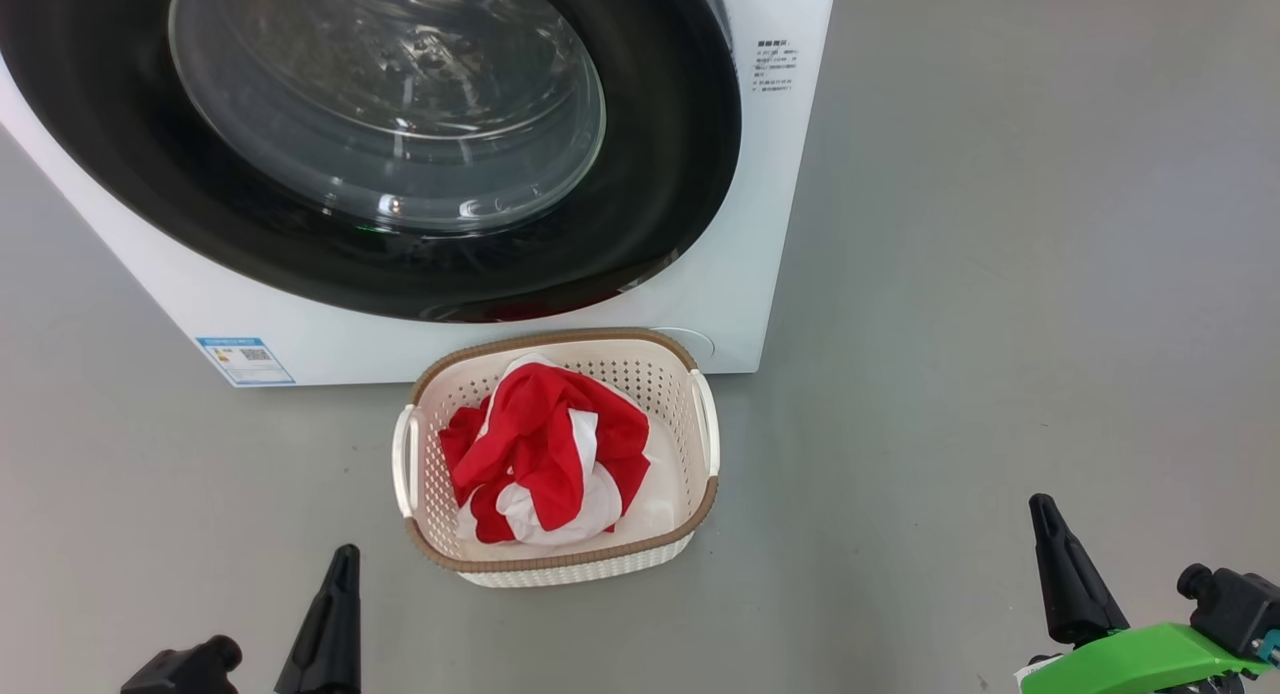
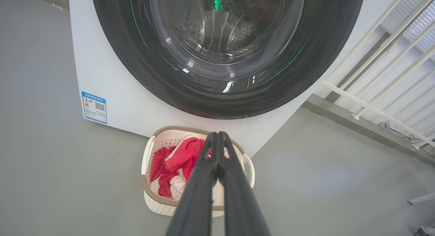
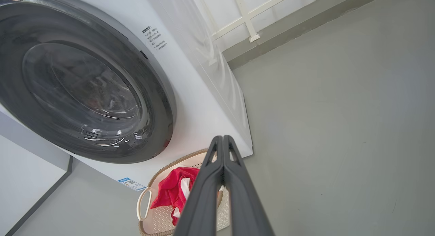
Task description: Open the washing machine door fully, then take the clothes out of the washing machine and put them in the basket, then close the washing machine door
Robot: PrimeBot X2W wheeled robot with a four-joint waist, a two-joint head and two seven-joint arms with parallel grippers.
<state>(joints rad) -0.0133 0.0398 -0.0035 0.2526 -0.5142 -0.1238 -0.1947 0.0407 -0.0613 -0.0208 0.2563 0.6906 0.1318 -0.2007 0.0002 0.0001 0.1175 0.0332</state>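
The white washing machine (image 1: 770, 224) stands ahead with its round black-rimmed door (image 1: 420, 264) flat against its front, glass bowl in the middle. On the floor just before it sits the cream basket (image 1: 690, 444) with the red and white clothes (image 1: 540, 454) bundled inside. My left gripper (image 1: 345, 554) is low at the left, short of the basket, shut and holding nothing. At the lower right, well off to the basket's side, my right gripper (image 1: 1040, 504) is shut too and holds nothing. The wrist views show each pair of fingers (image 2: 217, 137) (image 3: 222, 139) pressed together, pointing at the basket.
Grey floor (image 1: 1000, 274) spreads wide on the right of the machine. A white railing (image 2: 380, 76) stands behind the machine, by a wall base. A blue label (image 1: 245, 359) marks the machine's lower left front corner.
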